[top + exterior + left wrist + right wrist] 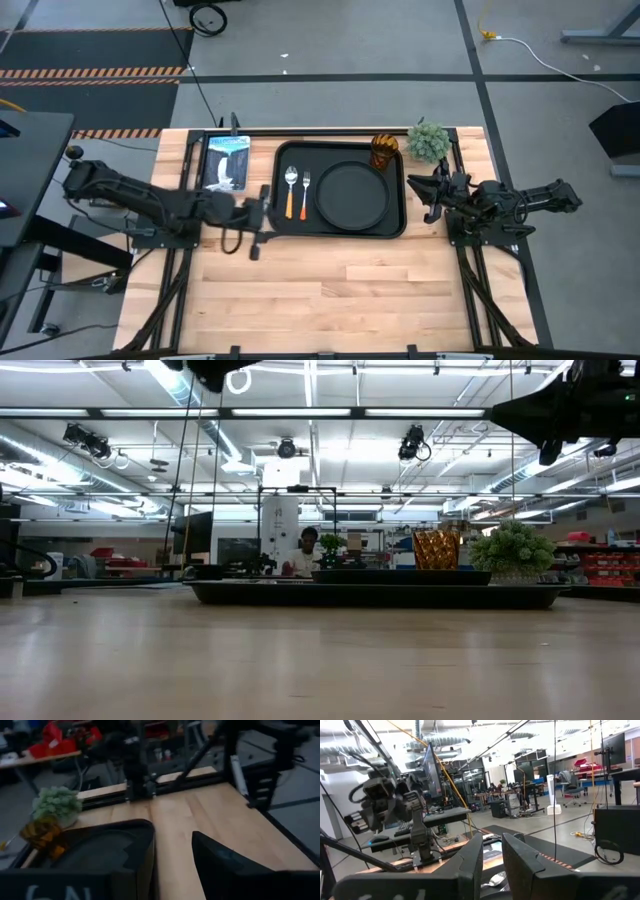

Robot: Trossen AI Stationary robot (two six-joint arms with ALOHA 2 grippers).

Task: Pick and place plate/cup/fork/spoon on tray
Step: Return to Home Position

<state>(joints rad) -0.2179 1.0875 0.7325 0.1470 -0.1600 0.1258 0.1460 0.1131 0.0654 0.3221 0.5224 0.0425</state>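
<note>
- Pale wooden bench (pixel 350 290), plank-topped, on a grey workshop floor; shelving and ceiling lights show beyond it in the low view.
- Tray (pixel 285 222): black, rectangular, at the bench's 12 o'clock edge, carrying all four task items.
- Plate (pixel 351 193): round, black, flat on the tray's middle-right area.
- Fork (pixel 306 192): orange-red handle, just at the plate's 9 o'clock side, tines toward 12 o'clock.
- Spoon (pixel 291 190): yellow-orange handle, parallel to the fork and just at its 9 o'clock side, bowl toward 12 o'clock.
- Cup (pixel 385 151): amber, upright in the tray's 1 o'clock corner; also seen in the low view (pixel 436 549).
- Potted plant (pixel 428 141): green, off the tray, just beside the cup at its 3 o'clock.
- Booklet (pixel 226 161): printed, lying at the tray's 9 o'clock, off it.
- Left gripper (pixel 262 205): just outside the tray's 9 o'clock rim, jaws spread and holding nothing, per the left wrist view (pixel 172 862).
- Right gripper (pixel 432 195): just outside the tray's 3 o'clock rim, jaws slightly apart and empty, per the right wrist view (pixel 492 857).
</note>
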